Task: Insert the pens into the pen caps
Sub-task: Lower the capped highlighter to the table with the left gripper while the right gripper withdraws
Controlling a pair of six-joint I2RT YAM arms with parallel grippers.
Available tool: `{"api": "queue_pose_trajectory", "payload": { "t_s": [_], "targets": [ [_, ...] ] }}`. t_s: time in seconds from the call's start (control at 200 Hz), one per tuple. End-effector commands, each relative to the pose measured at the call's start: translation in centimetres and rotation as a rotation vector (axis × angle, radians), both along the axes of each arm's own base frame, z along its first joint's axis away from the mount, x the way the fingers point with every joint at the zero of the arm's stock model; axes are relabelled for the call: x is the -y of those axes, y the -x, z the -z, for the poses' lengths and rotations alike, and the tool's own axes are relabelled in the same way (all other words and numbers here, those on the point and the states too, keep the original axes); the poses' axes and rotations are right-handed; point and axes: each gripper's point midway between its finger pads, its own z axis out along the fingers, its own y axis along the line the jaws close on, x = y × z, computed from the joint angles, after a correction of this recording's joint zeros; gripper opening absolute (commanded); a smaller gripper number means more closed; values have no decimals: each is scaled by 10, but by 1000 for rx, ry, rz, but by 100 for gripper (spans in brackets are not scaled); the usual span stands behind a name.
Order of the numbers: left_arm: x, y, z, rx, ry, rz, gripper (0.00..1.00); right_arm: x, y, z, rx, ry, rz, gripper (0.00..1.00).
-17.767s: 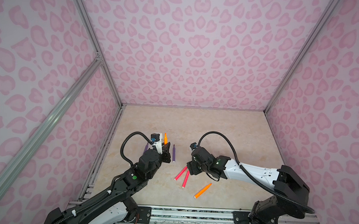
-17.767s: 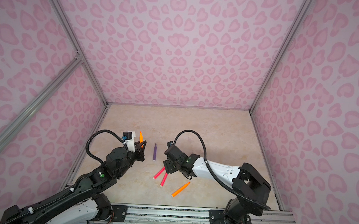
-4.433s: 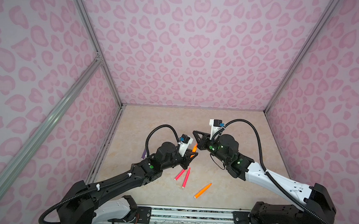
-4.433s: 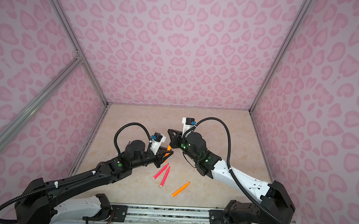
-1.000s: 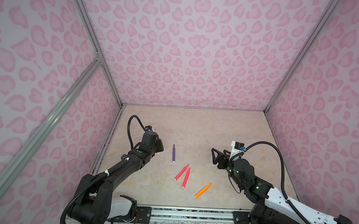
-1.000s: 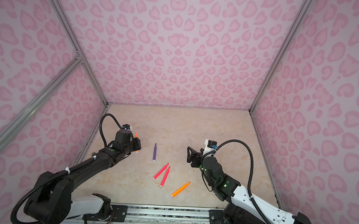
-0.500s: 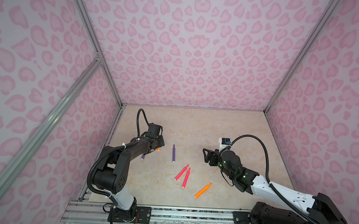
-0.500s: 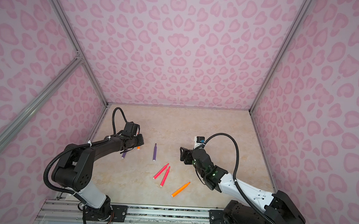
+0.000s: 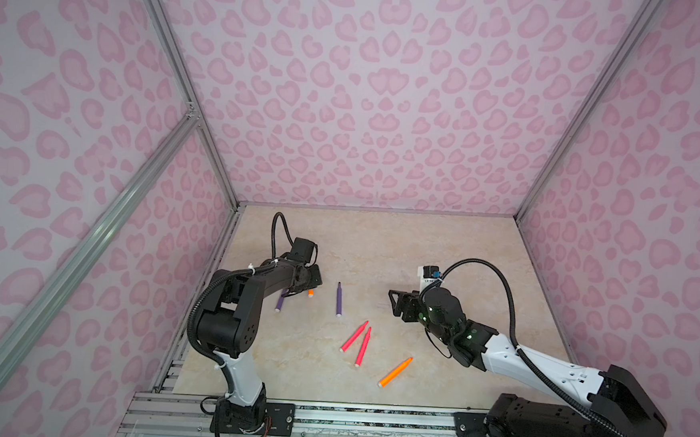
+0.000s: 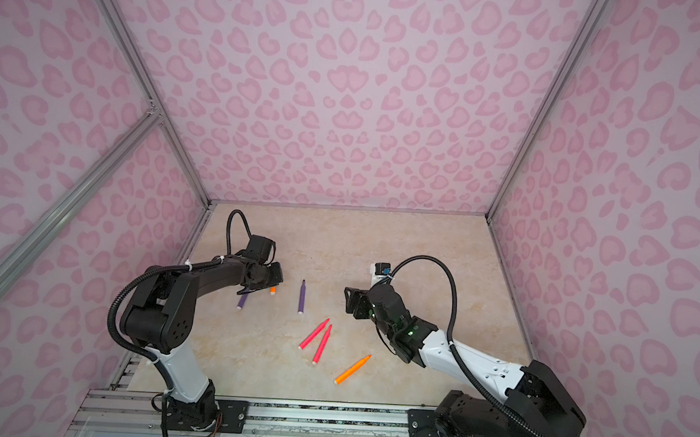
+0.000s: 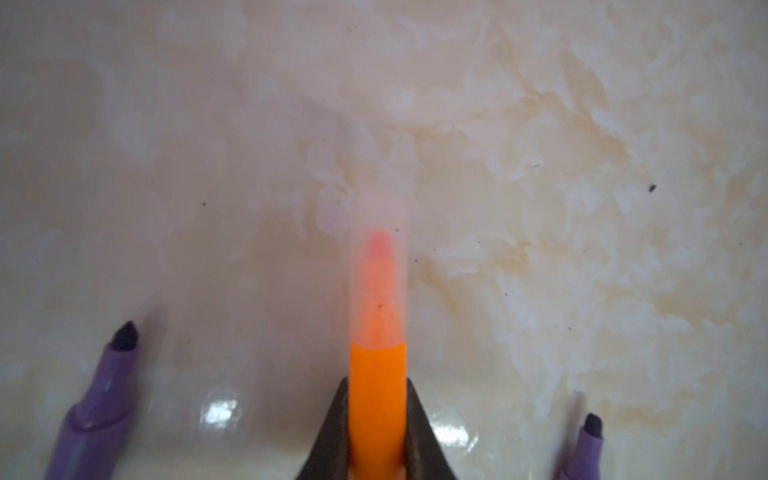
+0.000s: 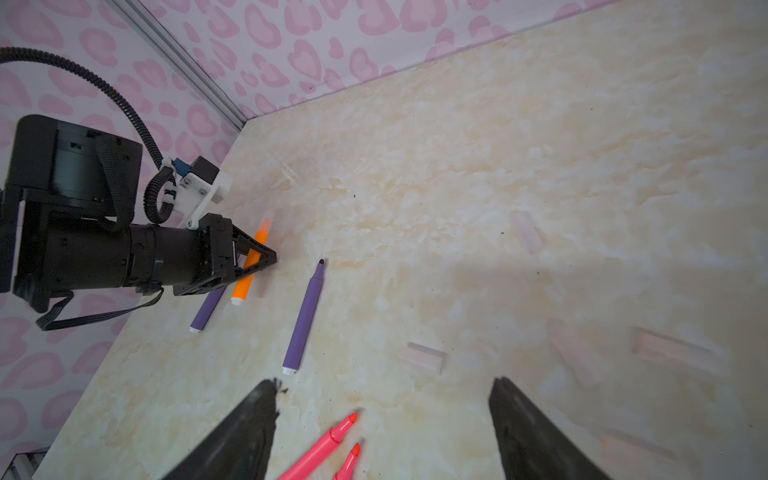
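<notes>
**Containers:** One clear cap (image 11: pixel 377 270) is sitting over the tip of an orange pen (image 11: pixel 377 365), and the tip is showing through its wall. Four loose caps (image 12: pixel 424 357) are lying empty on the table (image 12: pixel 457 145), apart from every pen. A fifth faint shape near them cannot be confirmed.

**Count:** Six pens are showing.
- Orange, two: the capped one, and a second orange pen (image 9: pixel 395 372) lying toward the front.
- Pink, two: the pink pens (image 9: pixel 353 336) are lying side by side mid-table.
- Purple, two: the purple pens (image 9: pixel 338 300) are lying one mid-table and one just beside the left gripper (image 11: pixel 377 384).

**Grippers:** The left gripper is clamping the capped orange pen by its barrel, low at the table's left side. The right gripper (image 12: pixel 384 384) is standing with jaws wide apart, holding nothing, near the pink pens.

**Writing:** Print on the white camera mount (image 9: pixel 427 276) is too small to read.
</notes>
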Motion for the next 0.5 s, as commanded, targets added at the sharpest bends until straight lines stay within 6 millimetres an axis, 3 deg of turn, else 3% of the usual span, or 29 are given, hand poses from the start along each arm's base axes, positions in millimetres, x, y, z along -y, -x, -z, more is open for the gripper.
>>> {"api": "queue_pose_trajectory", "payload": {
  "t_s": [0.0,0.15,0.495],
  "targets": [
    [3,3,4,-33,2,24,3,3,1,4,-7,16,5,81],
    [4,3,5,-55,-2,37,3,4,1,3,-5,26,6,81],
    [4,4,6,-67,-5,45,22,14,4,-4,21,28,32,82]
  ]
}}
